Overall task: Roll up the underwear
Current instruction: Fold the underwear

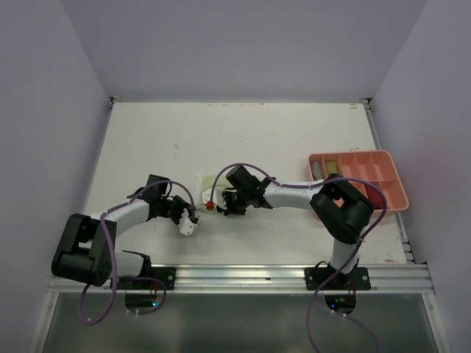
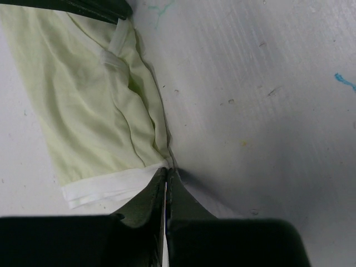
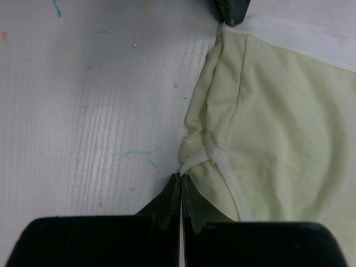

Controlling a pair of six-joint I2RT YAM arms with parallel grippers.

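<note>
Two closed pincers pinch one edge of the underwear (image 2: 94, 111), which lies flat in the middle of the table (image 1: 257, 140): left gripper (image 2: 167, 171) at the white waistband corner, right gripper (image 3: 181, 177) at the leg seam. I judge the roll is starting, so next I turn that edge over evenly. Only the top view shows the pink tray (image 1: 390, 193).

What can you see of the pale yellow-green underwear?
The underwear is thin, soft pale yellow-green cloth with a white waistband and white leg trim. It lies flat and lightly wrinkled, not yet rolled, on the white table between the two arms. The left jaws are shut on a waistband corner, the right jaws on the trimmed leg edge.
</note>
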